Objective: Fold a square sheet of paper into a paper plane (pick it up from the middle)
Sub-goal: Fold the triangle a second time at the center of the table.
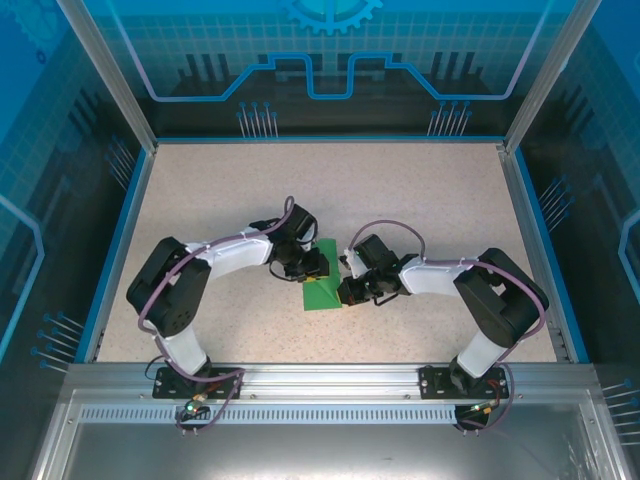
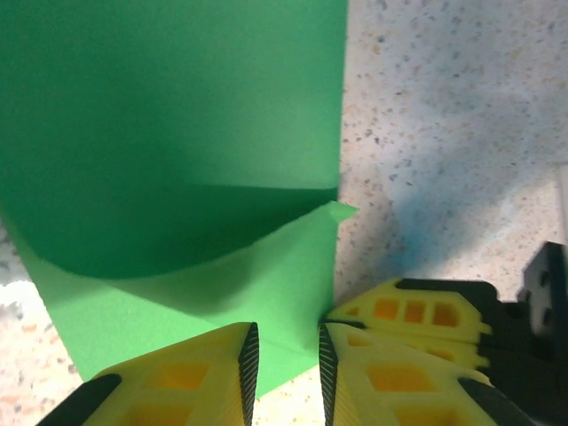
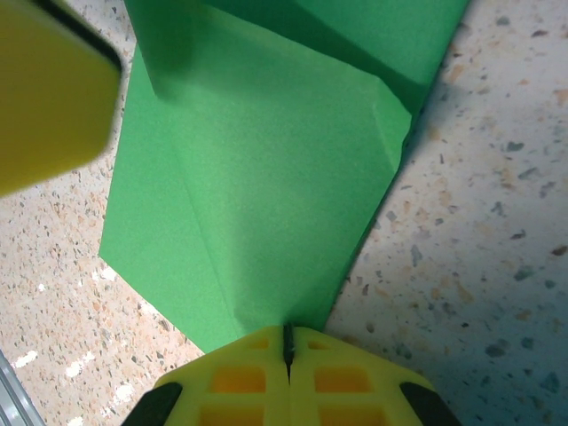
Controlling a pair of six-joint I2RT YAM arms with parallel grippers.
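Setup first: a speckled tabletop [image 1: 400, 190] boxed in by a blue rim [image 1: 113, 240]. There are aluminium frame posts [image 1: 103, 70] up at the far corners and blue circuit-print panels [image 1: 330, 60] behind. A metal rail [image 1: 320, 378] runs along the near edge where both arms are bolted on, and purple cables [image 1: 386, 223] loop over them. Both arms bend in toward the middle, and their wrists crowd the green paper sheet [image 1: 325, 293] from left and right. From above, a good chunk of it is covered.

The sheet sits on the tabletop around the centre, a bit toward the near side. It's partly folded. One flap is doubled over and bulges up instead of lying flat, and a crease runs down to the edge where the right claw sits.

Left claw [image 2: 287, 351]: the fingers are a little apart with a narrow gap, right at the sheet's edge, and green shows through the gap. It doesn't look like anything is pinched.

Right claw [image 3: 286, 333]: the fingers are squeezed together, with the tips right on the sheet's edge at the end of that crease. I can't tell if a layer is nipped between them or if they're just pressing on it. The two claws are just beside each other.
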